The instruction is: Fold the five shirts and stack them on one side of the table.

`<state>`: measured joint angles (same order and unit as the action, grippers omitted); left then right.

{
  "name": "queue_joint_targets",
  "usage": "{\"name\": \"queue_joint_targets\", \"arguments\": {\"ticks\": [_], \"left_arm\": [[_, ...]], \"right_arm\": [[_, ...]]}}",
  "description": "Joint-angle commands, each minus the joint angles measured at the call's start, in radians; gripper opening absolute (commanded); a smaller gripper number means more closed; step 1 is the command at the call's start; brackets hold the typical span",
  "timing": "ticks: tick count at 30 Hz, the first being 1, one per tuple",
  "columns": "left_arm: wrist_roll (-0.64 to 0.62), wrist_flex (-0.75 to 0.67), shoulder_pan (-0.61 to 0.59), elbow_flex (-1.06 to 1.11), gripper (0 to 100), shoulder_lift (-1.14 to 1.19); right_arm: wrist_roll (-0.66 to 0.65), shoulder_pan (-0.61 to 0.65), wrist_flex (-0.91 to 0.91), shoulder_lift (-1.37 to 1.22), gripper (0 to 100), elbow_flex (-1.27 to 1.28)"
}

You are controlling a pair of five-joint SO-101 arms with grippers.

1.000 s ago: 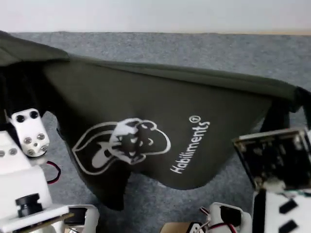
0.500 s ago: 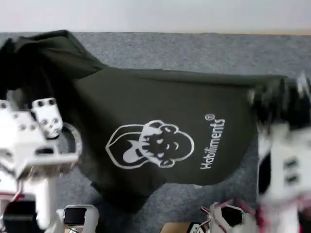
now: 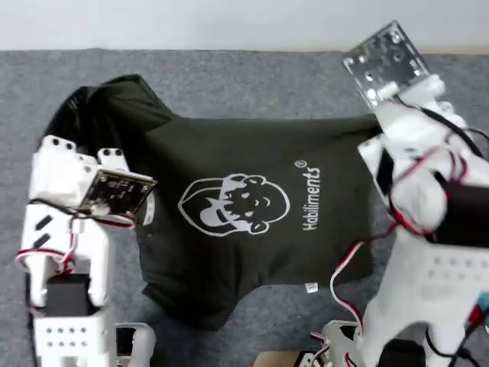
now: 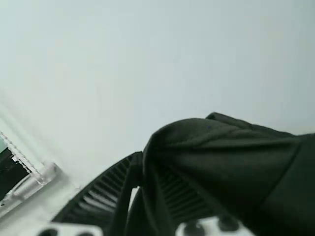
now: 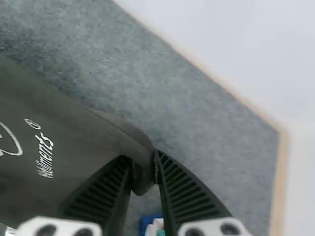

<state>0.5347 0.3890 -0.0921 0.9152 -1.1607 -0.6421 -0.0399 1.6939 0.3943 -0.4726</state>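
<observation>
The left claw (image 4: 142,196) and right claw (image 5: 142,181) each clench the dark shirt (image 3: 244,222), spread over the tabletop (image 3: 252,73).

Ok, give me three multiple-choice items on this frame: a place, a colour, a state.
1. Where does the right tool hold the shirt?
A. on its white print
B. on a fold at its edge
C. nowhere
2. What colour is the shirt?
A. red
B. white
C. dark olive green
3. How is the shirt?
A. spread open, print up
B. folded small
C. rolled up

1 B: an edge fold sits pinched between its fingers.
2 C: the cloth is dark green, only the print white.
3 A: it spreads over the grey table, print showing.
</observation>
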Motion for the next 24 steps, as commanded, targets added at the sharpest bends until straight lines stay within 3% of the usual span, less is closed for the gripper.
{"name": "queue_joint_targets", "arguments": {"ticks": [1,5,10,24], "left_arm": [[0.009,-0.218,0.002,0.147,0,0.028],[0.009,-0.359,0.0,0.173,0,0.215],[0.006,-0.479,-0.002,0.008,0,0.551],[0.005,-0.503,0.051,-0.731,0,1.281]], "right_arm": [[0.021,0.012,-0.143,-0.022,1.0,0.104],[0.02,0.012,-0.332,-0.051,1.0,0.272],[0.012,0.01,-0.545,-0.091,1.0,0.428],[0.011,-0.051,-0.891,-0.269,1.0,0.457]]}}
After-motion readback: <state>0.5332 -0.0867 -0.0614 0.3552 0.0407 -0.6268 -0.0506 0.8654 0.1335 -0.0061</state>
